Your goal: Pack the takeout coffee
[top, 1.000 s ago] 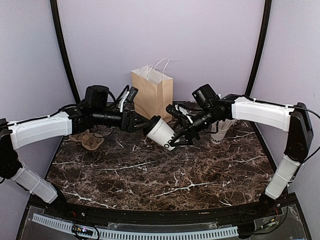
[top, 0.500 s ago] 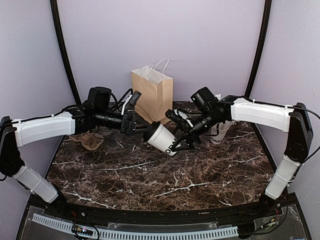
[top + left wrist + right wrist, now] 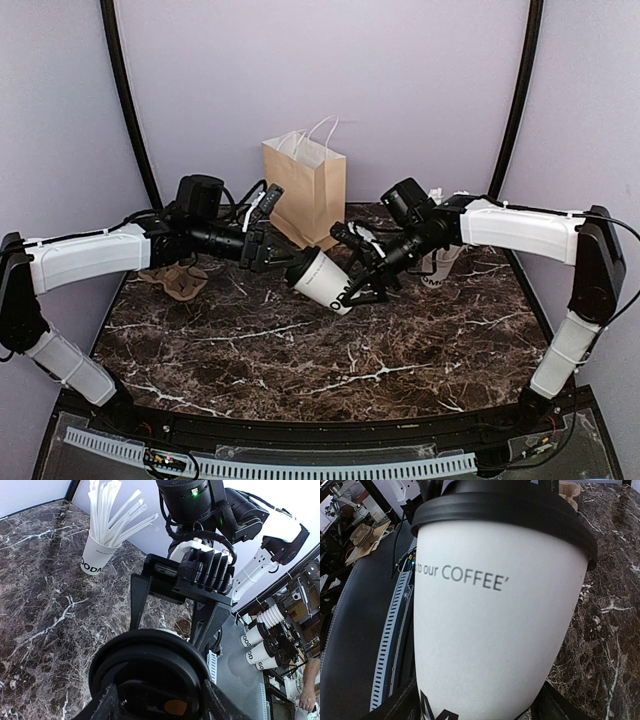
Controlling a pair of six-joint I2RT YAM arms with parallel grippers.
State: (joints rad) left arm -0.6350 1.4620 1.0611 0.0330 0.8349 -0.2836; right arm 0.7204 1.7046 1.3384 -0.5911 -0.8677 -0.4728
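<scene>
1. Takeout coffee (image 3: 322,281) hangs tilted above the worktop (image 3: 300,360), in front of the paper bag (image 3: 305,190), lid (image 3: 150,670) pointing left.
2. Right pincer (image 3: 352,283) pinches the cup wall near its base. Left pincer (image 3: 280,258) straddles the lid; contact unclear.
3. Judged light, thin-walled, crushable: grip gently, low on the wall or under the lid rim.

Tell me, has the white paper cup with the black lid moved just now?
Yes. The white paper cup dropped slightly, away from the brown paper bag.

Bright even light, faint shadows on marble table (image 3: 300,350), wrist views fisheye-warped, near black lid (image 3: 150,665) blurred.
</scene>
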